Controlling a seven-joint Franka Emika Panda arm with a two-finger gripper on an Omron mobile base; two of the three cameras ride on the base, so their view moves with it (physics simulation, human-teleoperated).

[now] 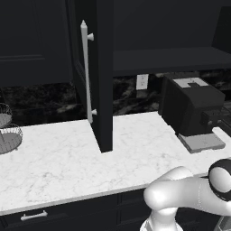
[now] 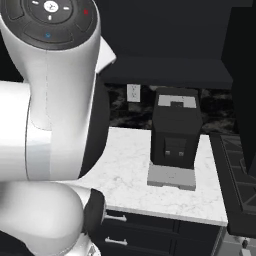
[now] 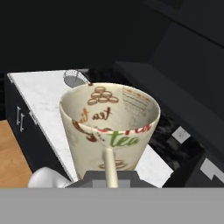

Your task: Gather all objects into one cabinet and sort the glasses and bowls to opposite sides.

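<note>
1. Mug (image 3: 109, 127): cream, printed w/ "tea" lettering, seen close in front of the hand camera, mouth toward the lens, carried in the air above and beside the counter (image 1: 67, 158).
2. Gripper: fingertips hidden behind the mug and grey band; judged shut on mug, hold apparently taken at the handle (image 3: 110, 168), which runs down to the lower edge of the hand view.
3. Handling, judged: small, light, rigid; glazed surface likely slippery; chipping is to be expected if knocked on a hard edge. A handle hold lets the mug swing or tilt, so slow moves are advised. The rim wall is judged the firmer alternative hold.
4. Cabinet (image 1: 171, 31): black, door (image 1: 101, 72) swung open edge-on toward the camera, white bar handle (image 1: 85, 67) on it. Shelf (image 1: 171, 61) bare where seen.
5. Edges to be watched: door edge at left of the opening, shelf front lip, top of coffee machine (image 1: 191, 106) standing directly below the shelf.
6. Room, judged: opening is wide and the shelf open on both sides; approach from above the machine's top and right of the door is favoured.
</note>
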